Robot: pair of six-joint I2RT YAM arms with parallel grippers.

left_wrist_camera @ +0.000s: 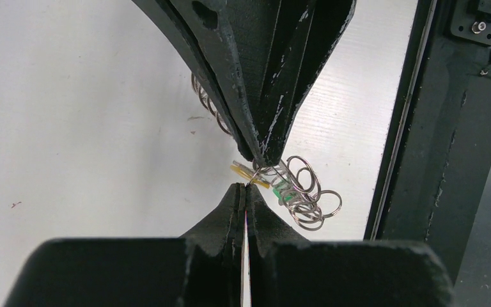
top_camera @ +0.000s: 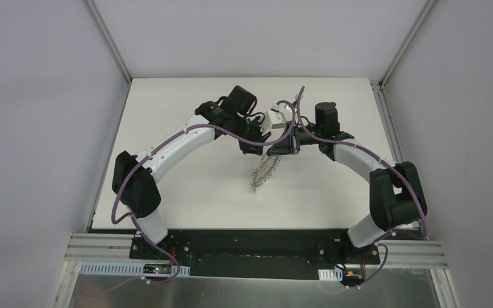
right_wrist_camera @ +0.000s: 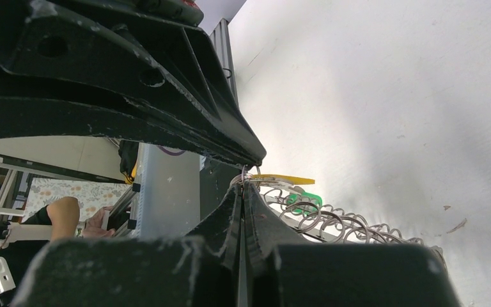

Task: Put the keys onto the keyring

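Note:
The keyring (top_camera: pixel 263 172) hangs mid-table between both grippers, its fringe of silver wire loops trailing toward the near side. My left gripper (top_camera: pixel 254 145) and right gripper (top_camera: pixel 282 150) meet tip to tip above it. In the left wrist view, my left gripper (left_wrist_camera: pixel 244 187) is shut, with a thin loop of the keyring (left_wrist_camera: pixel 307 192) pinched at its tips. The yellow key (left_wrist_camera: pixel 246 174) and green key (left_wrist_camera: pixel 286 187) lie among the loops just beyond. In the right wrist view, my right gripper (right_wrist_camera: pixel 243 185) is likewise shut on a loop, with the yellow key (right_wrist_camera: pixel 288 180) and green key (right_wrist_camera: pixel 305 199) beside the keyring (right_wrist_camera: pixel 332 220).
The white table (top_camera: pixel 186 186) is bounded by aluminium rails, with a black base plate (top_camera: pixel 250 247) at the near edge. A black frame rail (left_wrist_camera: pixel 435 160) runs along the right of the left wrist view. A person's arm (right_wrist_camera: pixel 64 214) shows beyond the table edge.

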